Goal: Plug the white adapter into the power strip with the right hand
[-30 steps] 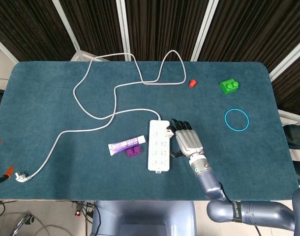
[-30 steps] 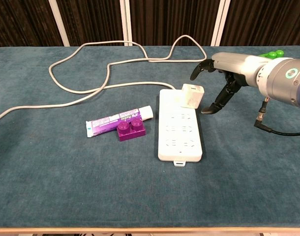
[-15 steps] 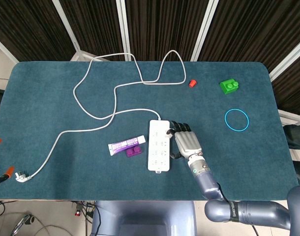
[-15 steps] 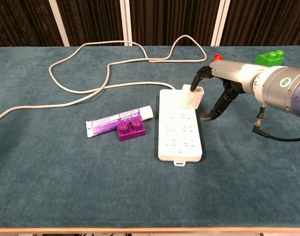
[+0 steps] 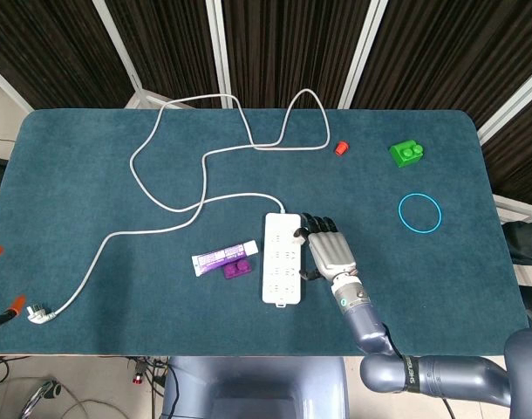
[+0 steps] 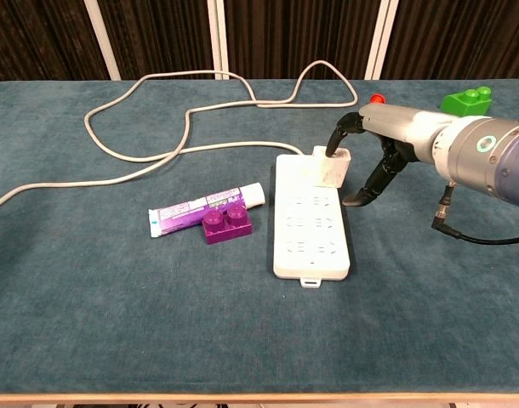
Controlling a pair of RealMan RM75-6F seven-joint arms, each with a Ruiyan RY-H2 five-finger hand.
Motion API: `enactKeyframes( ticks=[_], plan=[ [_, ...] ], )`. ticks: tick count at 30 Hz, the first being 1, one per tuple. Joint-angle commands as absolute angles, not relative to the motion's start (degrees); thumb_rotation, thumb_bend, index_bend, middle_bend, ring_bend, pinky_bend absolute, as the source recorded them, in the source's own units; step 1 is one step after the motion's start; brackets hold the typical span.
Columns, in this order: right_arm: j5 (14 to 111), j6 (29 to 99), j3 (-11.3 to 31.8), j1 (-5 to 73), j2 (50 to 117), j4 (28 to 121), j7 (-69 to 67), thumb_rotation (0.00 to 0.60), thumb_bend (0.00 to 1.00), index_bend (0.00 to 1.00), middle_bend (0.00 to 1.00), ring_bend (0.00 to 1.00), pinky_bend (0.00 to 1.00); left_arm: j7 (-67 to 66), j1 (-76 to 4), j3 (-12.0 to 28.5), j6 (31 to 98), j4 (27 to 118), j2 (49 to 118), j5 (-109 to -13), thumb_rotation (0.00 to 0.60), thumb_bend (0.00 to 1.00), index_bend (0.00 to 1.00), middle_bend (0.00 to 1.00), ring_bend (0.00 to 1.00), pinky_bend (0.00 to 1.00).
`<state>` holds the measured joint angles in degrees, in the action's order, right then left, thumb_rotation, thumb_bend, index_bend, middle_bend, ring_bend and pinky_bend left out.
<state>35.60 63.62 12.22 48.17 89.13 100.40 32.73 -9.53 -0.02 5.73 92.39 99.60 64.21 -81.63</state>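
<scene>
Sitting upright at the power strip's (image 6: 310, 217) far end, the white adapter (image 6: 333, 167) has the right hand's (image 6: 374, 149) fingers (image 6: 333, 142) pressing on top, thumb apart.

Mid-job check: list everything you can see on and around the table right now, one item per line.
power strip: one, white, table centre, its long white cord looping to the far edge and ending in a plug at the near left.
white adapter: one, standing on the strip's far right end.
tube: one, purple and white, left of the strip.
purple brick: one, against the tube's near side.
red piece: one, small, far side.
green brick: one, far right.
ring: one, blue, right.
table: one, teal cloth.
right robot hand: fingertips on the adapter's top.
</scene>
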Motion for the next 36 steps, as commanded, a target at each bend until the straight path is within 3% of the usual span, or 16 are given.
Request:
enactKeyframes(
  ticks=[1, 36],
  plan=[
    [35.6, 63.4, 12.2, 48.3, 89.4, 100.2, 32.7, 0.6, 0.28, 0.31, 0.02, 0.06, 0.04, -9.4, 0.1, 5.8, 92.6, 99.6, 64.2, -81.6, 0.6, 0.17, 0.2, 0.01, 0.0, 0.08],
    [33.7, 62.4, 11.9, 48.8, 90.8, 97.6, 33.1, 0.6, 0.28, 0.32, 0.02, 0.06, 0.04, -9.3, 0.0, 5.8, 92.5, 99.6, 64.1, -81.6, 0.6, 0.17, 0.2, 0.01, 0.0, 0.08]
  ],
)
